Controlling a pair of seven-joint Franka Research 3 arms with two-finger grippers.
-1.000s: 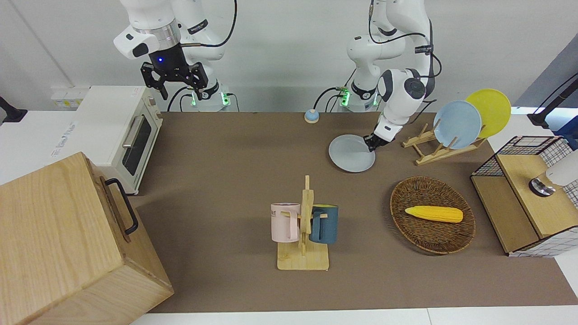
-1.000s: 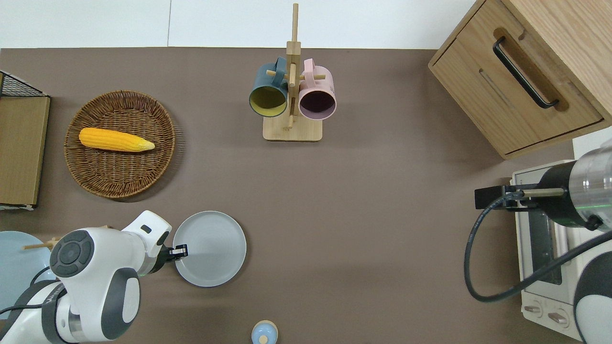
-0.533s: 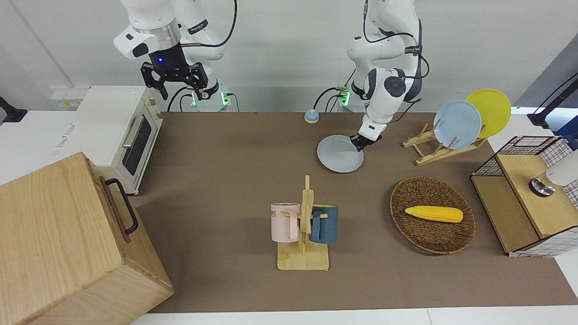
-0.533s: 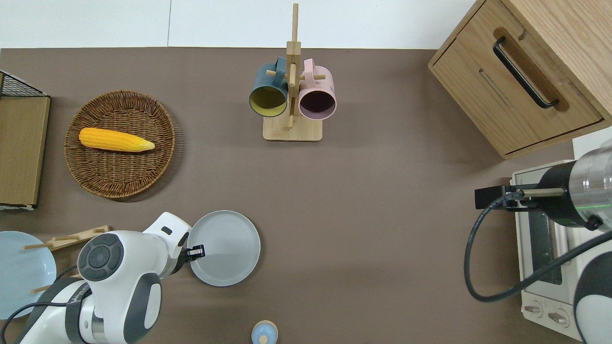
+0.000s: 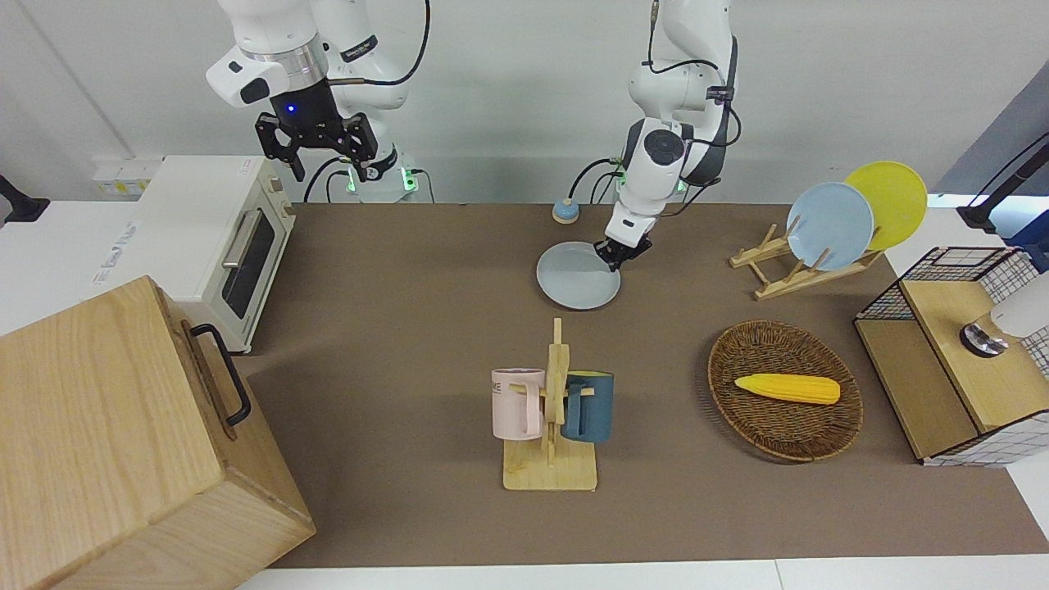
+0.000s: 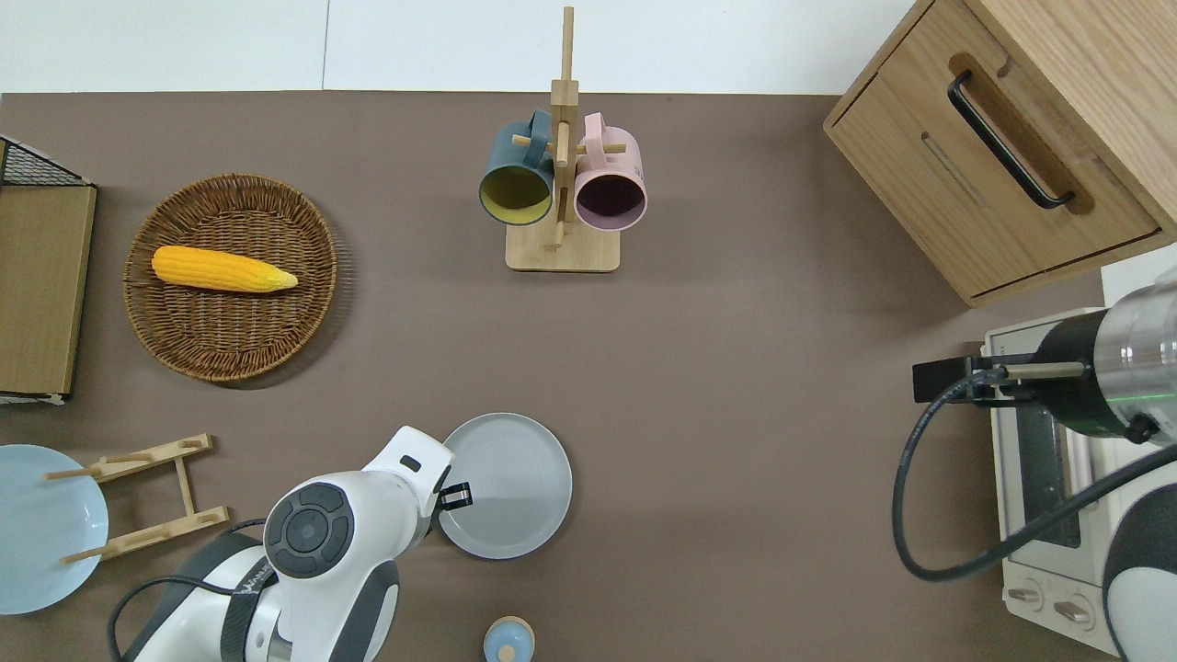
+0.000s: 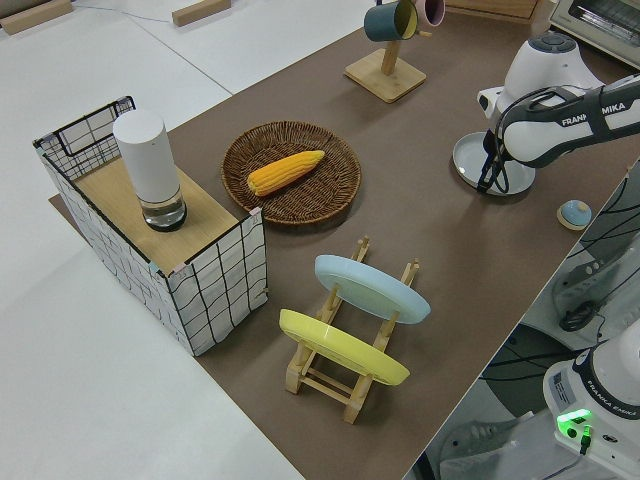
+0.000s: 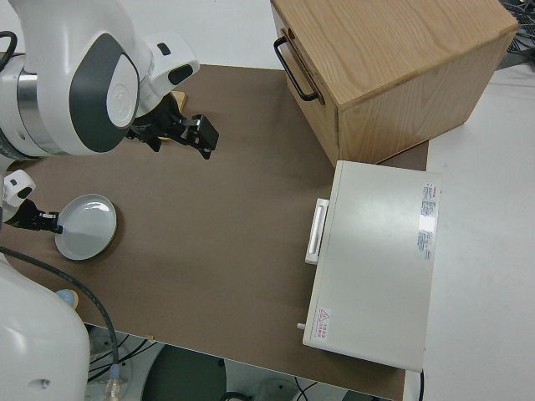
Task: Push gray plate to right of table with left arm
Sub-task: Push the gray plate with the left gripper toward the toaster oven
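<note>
The gray plate (image 5: 574,279) lies flat on the brown table (image 5: 410,328), near the robots and about mid-table; it also shows in the overhead view (image 6: 515,483), the left side view (image 7: 470,160) and the right side view (image 8: 84,227). My left gripper (image 5: 616,254) is low, its tips shut and pinching the plate's rim on the side toward the left arm's end (image 6: 457,496). My right gripper (image 5: 330,166) is open and parked.
A mug rack (image 5: 551,426) with a pink and a teal mug stands farther from the robots than the plate. A wicker basket (image 5: 770,434) holds corn. A rack holds a sky-blue plate (image 5: 830,225) and a yellow plate (image 5: 889,190). A small blue knob (image 5: 565,211), a toaster oven (image 5: 209,238) and a wooden cabinet (image 5: 123,442) are also there.
My left gripper has slid the gray plate along the table toward the right arm's end, by about one plate width. The right arm has not moved.
</note>
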